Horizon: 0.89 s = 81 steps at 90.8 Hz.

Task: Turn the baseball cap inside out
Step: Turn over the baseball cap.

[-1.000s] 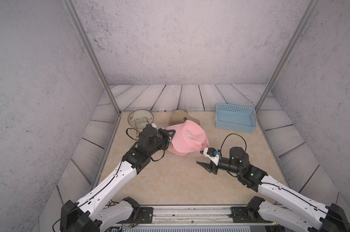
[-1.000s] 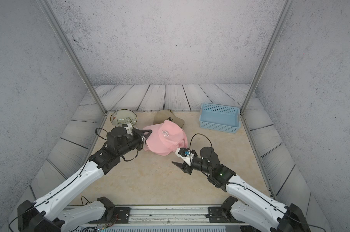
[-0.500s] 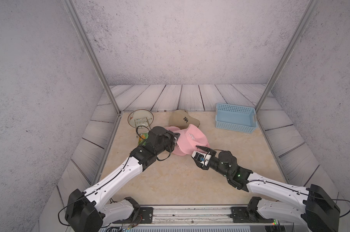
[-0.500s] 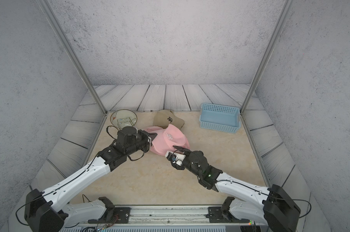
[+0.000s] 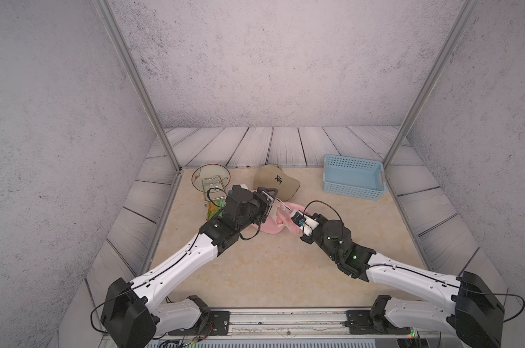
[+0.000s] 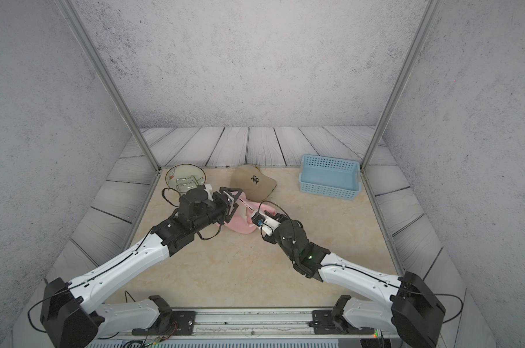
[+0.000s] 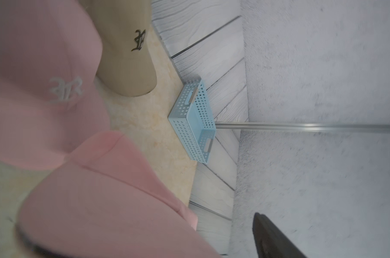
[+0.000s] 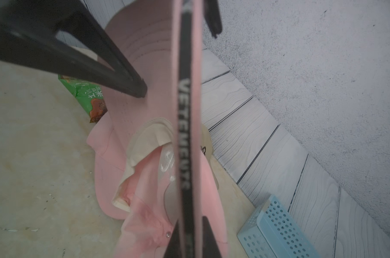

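1. Table: beige top. Both pincers work well above it, tips pointed toward each other.
2. Blue basket: stands on the table well beyond the right gripper, on that gripper's outer side, apart from both arms.
3. Pink baseball cap: is held crumpled above the table between the two pincers and is in contact with both. The right wrist view shows pale lining and inner seams.
4. Tan cap: sits crown-up just beyond the left gripper, near the pink baseball cap. Contact between the caps cannot be determined.
5. Glass dish: stands on edge in a wire stand, beyond the left gripper on its outer side.
6. Left gripper: released. Its jaws stand apart and straddle the cap's rim, with one fingertip against the stitched brim.
7. Right gripper: clenched on the pink baseball cap's rim, fingers on either side of the inner band.
8. Green snack packet: lies on the table at the left gripper's outer side, partly hidden by the wrist.
9. Black band: lettered VETEMENTS. It runs straight from the right gripper toward the left gripper.
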Each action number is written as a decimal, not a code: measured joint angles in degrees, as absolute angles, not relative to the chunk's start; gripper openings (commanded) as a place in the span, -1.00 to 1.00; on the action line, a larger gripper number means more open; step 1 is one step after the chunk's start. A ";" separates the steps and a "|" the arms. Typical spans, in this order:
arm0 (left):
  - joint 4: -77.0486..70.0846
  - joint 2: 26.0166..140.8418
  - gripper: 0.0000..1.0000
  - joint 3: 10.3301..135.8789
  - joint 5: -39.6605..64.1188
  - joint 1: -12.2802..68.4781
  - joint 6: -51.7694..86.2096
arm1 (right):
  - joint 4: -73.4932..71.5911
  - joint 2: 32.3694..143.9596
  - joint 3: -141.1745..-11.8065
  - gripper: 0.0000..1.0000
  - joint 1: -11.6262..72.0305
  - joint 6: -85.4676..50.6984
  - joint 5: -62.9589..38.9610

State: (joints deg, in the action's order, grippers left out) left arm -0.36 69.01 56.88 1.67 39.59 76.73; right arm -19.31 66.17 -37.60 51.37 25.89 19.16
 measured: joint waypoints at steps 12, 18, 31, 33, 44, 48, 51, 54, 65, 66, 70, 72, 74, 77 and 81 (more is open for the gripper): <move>-2.55 67.61 0.64 57.30 0.69 39.72 50.70 | -11.44 66.11 -41.21 -1.00 49.30 21.34 16.99; -3.38 66.70 0.67 57.30 1.78 39.72 36.73 | -7.14 66.08 -43.20 -1.00 47.18 19.20 14.52; -3.14 65.67 0.72 57.10 4.82 39.48 13.80 | 2.11 65.14 -46.57 -1.00 42.30 14.35 5.87; -3.07 65.60 0.75 56.93 5.67 39.38 10.81 | 3.31 64.90 -46.94 -1.00 41.58 13.69 4.32; -1.67 65.58 0.86 55.72 11.81 38.54 -2.57 | 8.86 63.31 -48.86 -1.00 38.54 11.29 -2.50; -0.99 65.73 0.88 55.48 14.04 38.00 -6.31 | 10.39 62.81 -49.47 -1.00 38.00 10.85 -4.69; -0.54 66.00 0.88 55.44 15.77 37.52 -8.38 | 11.25 62.46 -49.76 -1.00 37.89 10.63 -6.15; -0.19 66.39 0.88 55.44 17.12 36.95 -10.39 | 12.27 62.11 -50.02 -1.00 37.89 10.48 -7.75; 1.10 68.55 0.86 55.57 22.33 34.52 -15.27 | 14.68 60.88 -50.19 -1.00 37.93 10.44 -12.58; 1.23 68.79 0.85 55.59 22.87 34.33 -15.46 | 14.87 60.82 -50.19 -1.00 37.93 10.44 -12.95; 1.83 69.73 0.81 55.75 25.10 33.65 -16.62 | 15.68 60.49 -50.19 -1.00 37.95 10.44 -14.26; 2.04 70.19 0.78 55.79 26.22 33.39 -16.91 | 15.97 60.38 -50.19 -1.00 37.93 10.44 -14.87; 2.26 70.52 0.73 55.83 27.18 33.17 -17.23 | 16.16 60.31 -50.19 -1.00 37.93 10.44 -15.27; 2.61 70.98 0.66 55.88 28.69 32.99 -17.65 | 16.49 60.27 -50.19 -1.00 37.93 10.44 -16.12; 3.05 71.44 0.53 56.01 30.92 32.88 -17.89 | 16.88 60.25 -50.19 -1.00 37.93 10.39 -16.75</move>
State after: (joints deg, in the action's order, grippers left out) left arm 3.05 71.44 56.01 30.92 32.88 -17.89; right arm 16.88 60.25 -50.19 37.93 10.39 -16.75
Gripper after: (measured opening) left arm 0.821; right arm 0.097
